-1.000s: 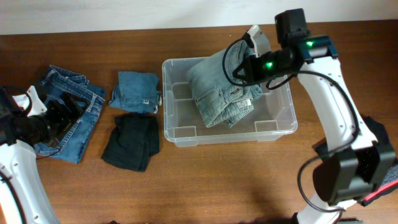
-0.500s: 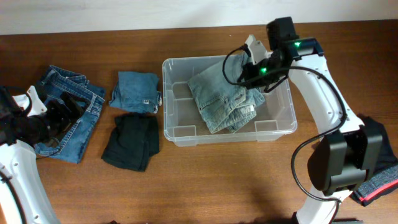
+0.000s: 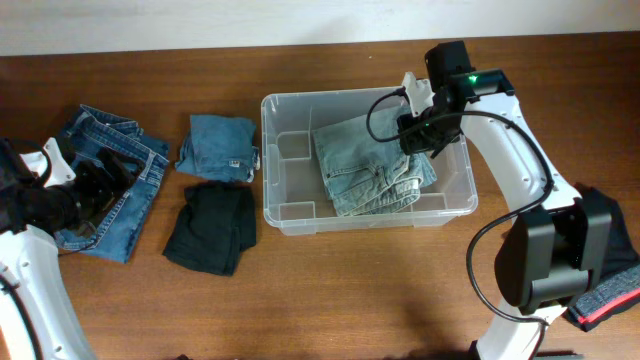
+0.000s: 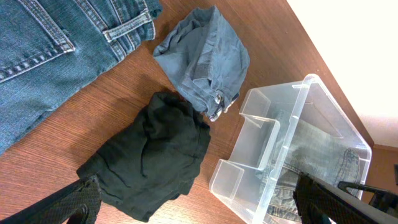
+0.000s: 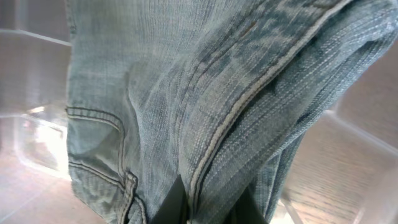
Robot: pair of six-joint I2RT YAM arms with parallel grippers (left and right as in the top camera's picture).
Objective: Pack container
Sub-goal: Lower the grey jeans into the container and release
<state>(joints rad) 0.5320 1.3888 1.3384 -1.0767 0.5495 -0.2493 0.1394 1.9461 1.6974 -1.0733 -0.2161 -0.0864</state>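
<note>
The clear plastic container (image 3: 270, 165) stands mid-table. Folded light-blue jeans (image 3: 365, 170) lie inside it, filling its middle and right. My right gripper (image 3: 418, 140) reaches into the bin from the far right and is shut on the jeans' upper right edge. The right wrist view is filled with this denim (image 5: 186, 93), a thick seam pinched in the gripper (image 5: 208, 205). My left gripper (image 3: 75, 185) hovers open at the far left above dark blue jeans (image 3: 110, 190). In the left wrist view its fingertips (image 4: 74, 202) are spread wide, with nothing between them.
A folded mid-blue garment (image 3: 218, 145) and a black garment (image 3: 212, 228) lie between the dark jeans and the container. The left wrist view shows the same black garment (image 4: 149, 155), mid-blue garment (image 4: 202, 59) and the container's corner (image 4: 236, 180).
My right gripper has come down and slightly toward me with the light-blue jeans, which now rest lower and flatter in the container. The left arm has not moved.
</note>
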